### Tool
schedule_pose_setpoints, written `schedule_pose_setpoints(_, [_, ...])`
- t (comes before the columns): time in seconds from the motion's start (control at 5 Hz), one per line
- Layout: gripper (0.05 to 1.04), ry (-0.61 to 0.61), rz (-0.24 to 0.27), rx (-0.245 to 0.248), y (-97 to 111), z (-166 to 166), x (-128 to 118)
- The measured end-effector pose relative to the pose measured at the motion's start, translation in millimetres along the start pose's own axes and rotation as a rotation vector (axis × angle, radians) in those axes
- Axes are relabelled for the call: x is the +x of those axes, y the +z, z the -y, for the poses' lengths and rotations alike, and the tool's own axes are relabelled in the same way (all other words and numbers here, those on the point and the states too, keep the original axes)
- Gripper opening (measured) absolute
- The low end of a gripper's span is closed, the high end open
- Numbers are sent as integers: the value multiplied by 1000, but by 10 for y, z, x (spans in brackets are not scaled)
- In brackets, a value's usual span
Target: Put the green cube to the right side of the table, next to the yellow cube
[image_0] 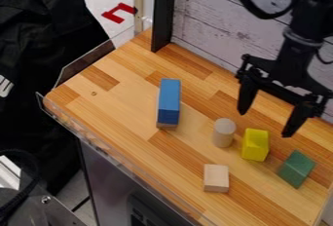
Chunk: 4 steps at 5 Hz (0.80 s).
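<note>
The tool (265, 122) hangs with its fingers spread apart above the desk (107, 103), where the green block (296, 169) sits beside the yellow block (255, 144).

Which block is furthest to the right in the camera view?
The green block, just right of the yellow block with a gap between them. The blue block and plain wood block lie further left.
</note>
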<state>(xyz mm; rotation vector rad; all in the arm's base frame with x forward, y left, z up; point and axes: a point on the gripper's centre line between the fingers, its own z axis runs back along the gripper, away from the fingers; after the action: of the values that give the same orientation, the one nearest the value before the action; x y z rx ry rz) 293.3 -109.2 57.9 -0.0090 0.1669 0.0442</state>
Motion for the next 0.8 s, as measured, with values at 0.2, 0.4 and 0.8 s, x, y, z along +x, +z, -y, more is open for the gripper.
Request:
schedule_pose_setpoints(0.2, [996, 27, -28, 2, -87, -93, -51])
schedule_pose_setpoints(0.4, [996, 47, -20, -1, -58, -178, -89])
schedule_pose_setpoints(0.8, [996, 73, 48, -4, 162, -272, -128])
